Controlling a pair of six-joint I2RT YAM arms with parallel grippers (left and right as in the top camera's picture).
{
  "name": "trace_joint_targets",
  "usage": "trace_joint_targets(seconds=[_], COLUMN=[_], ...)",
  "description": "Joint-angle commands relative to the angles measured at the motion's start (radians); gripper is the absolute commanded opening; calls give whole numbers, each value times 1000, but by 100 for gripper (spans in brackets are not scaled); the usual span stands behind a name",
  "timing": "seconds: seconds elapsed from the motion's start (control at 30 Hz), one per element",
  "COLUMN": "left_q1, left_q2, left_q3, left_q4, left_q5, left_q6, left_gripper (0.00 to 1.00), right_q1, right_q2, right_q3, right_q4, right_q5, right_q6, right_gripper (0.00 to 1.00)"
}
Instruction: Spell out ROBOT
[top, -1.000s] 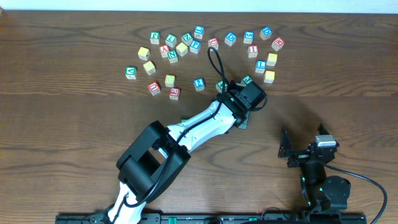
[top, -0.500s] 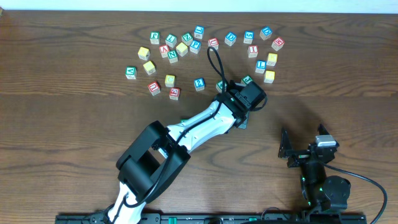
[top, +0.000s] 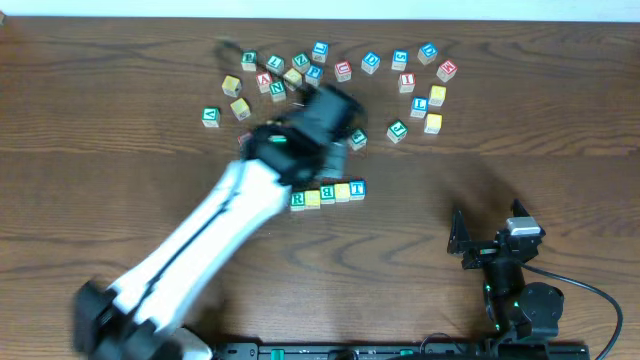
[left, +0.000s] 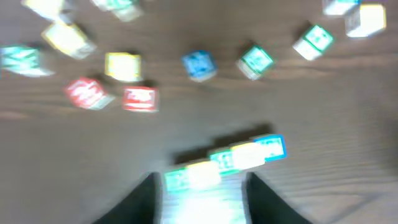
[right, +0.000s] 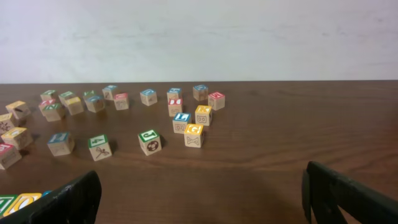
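Note:
A row of several letter blocks lies on the table, with a green R block at its left end and a blue block at its right end. The row also shows, blurred, in the left wrist view. My left gripper is blurred by motion above the table, just behind the row. Its fingers are open and empty. My right gripper rests open and empty at the front right, and its wrist view shows nothing between the fingers.
Many loose letter blocks are scattered across the back of the table, among them a red one, a green one and a yellow one. From the right wrist they sit far ahead, such as a yellow block.
My left arm has swung fast to the left and back from the middle right. The row of blocks it covered is now uncovered. The right arm has not moved.

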Motion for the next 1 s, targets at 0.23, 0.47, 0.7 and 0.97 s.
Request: trace_joint_targets(seconds=[0.23, 0.47, 0.7, 0.97], left_q1=[290, 362, 362, 362], left_q2=[-266, -312, -307, -307], left_q3=[11, 11, 11, 10], left_q4=[-182, -236, -235, -235], left_q5=[-37, -37, -37, -37], left_q6=[63, 62, 62, 62], left_gripper=[96, 99, 100, 100], right_q1=[4, 4, 4, 4], right_q2=[-6, -6, -6, -6], right_q3=[-3, -3, -3, -3], right_q4=[-3, -3, -3, -3], right_q5=[1, 1, 1, 1], right_q6=[-15, -15, -15, -15], right_gripper=[99, 99, 99, 99])
